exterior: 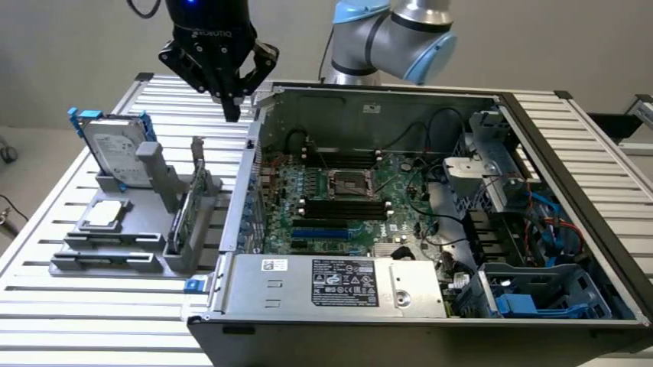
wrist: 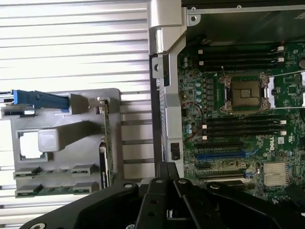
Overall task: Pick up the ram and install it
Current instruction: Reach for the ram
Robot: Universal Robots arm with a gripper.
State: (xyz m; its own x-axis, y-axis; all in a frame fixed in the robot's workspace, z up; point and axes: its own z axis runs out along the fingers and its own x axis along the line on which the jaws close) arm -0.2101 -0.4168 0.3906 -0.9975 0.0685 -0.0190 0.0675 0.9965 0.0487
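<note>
— So where is the ram (wrist: 52, 172) right now?

— Parked in the gray holder (wrist: 71, 125) on the slatted worktop (exterior: 61, 321). It is a thin green stick set lengthwise in one of two low rails (exterior: 107, 241), with a second green stick (wrist: 52, 192) in the rail just beside it. In the exterior view those rails are at the holder's seven o'clock corner. The holder itself lies at nine o'clock from the open computer case (exterior: 357, 111).

— And the tool (exterior: 232, 113)?

— Up in the air, at about eleven o'clock from the case's middle in the exterior view. It points down over the worktop just outside the case's far corner. Its two fingers are drawn together at the tips with nothing between them. It is well apart from the ram.

— What else is in that holder?

— A silver hard drive (exterior: 115, 145) in a blue frame stands upright at the eleven o'clock end. A green card (wrist: 106, 143) with a metal bracket stands on edge along the three o'clock side, the side nearest the case. A pale square part (exterior: 104, 216) lies flat between the drive and the rails.

— And the case?

— It lies on its side, open, with the motherboard (exterior: 414, 191) facing up. Long black memory slots (exterior: 342, 208) run on both sides of the processor socket (exterior: 347, 182). The arm (exterior: 393, 38) comes in from behind the case, at twelve o'clock.
</note>
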